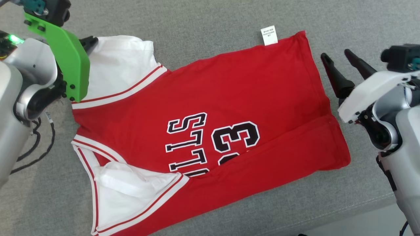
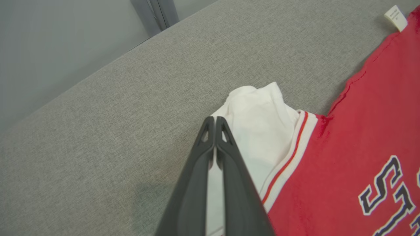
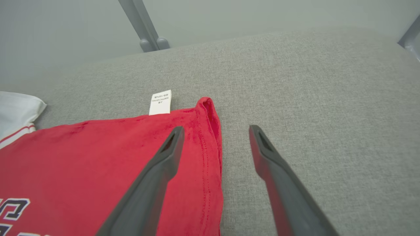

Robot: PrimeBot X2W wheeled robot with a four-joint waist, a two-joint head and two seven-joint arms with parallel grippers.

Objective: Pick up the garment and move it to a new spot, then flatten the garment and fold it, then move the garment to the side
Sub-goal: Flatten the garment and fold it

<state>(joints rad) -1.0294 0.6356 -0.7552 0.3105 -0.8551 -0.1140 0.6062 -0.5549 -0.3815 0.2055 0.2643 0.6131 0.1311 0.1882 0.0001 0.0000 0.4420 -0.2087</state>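
Note:
The garment (image 1: 210, 131) is a red jersey with white sleeves and black lettering, spread across the grey cushioned surface (image 1: 203, 19). Its lower edge is folded up over the numbers. My left gripper (image 2: 215, 120) is shut at the edge of the white sleeve (image 2: 259, 131) at the upper left, and white cloth shows between its fingers. The same gripper (image 1: 89, 42) shows partly behind its green bracket. My right gripper (image 1: 336, 54) stands open just right of the jersey's hem. My right gripper (image 3: 216, 129) is to the right of the hem's corner (image 3: 210, 111), both fingers above grey.
A white care label (image 1: 269, 35) sticks out past the jersey's far edge. Black cables (image 1: 36, 144) hang by the left arm. The surface's front edge (image 1: 367, 203) runs at the lower right. Grey metal legs (image 3: 144, 29) stand beyond the far edge.

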